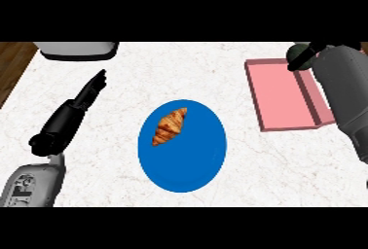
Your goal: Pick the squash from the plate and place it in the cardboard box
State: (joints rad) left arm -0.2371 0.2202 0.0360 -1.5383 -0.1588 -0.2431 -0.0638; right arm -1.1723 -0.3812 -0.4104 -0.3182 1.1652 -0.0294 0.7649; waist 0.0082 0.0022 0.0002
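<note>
A blue plate (pixel 188 160) lies at the counter's middle, and the only thing on it is a brown croissant (pixel 170 126), on its upper left part. A shallow pink box (pixel 284 95) sits open to the right of the plate. My right hand (pixel 316 48) is over the box's far right corner, curled round a dark green thing, the squash (pixel 299 59), which it mostly hides. My grey right forearm (pixel 348 97) runs along the box's right side. My left hand (pixel 81 104) rests left of the plate, fingers straight and pointing away, holding nothing.
A white and dark appliance (pixel 78 50) stands at the counter's far left edge. The counter's left edge shows wooden floor (pixel 13 63) beyond it. Bare marble lies between the plate and the box and in front of the box.
</note>
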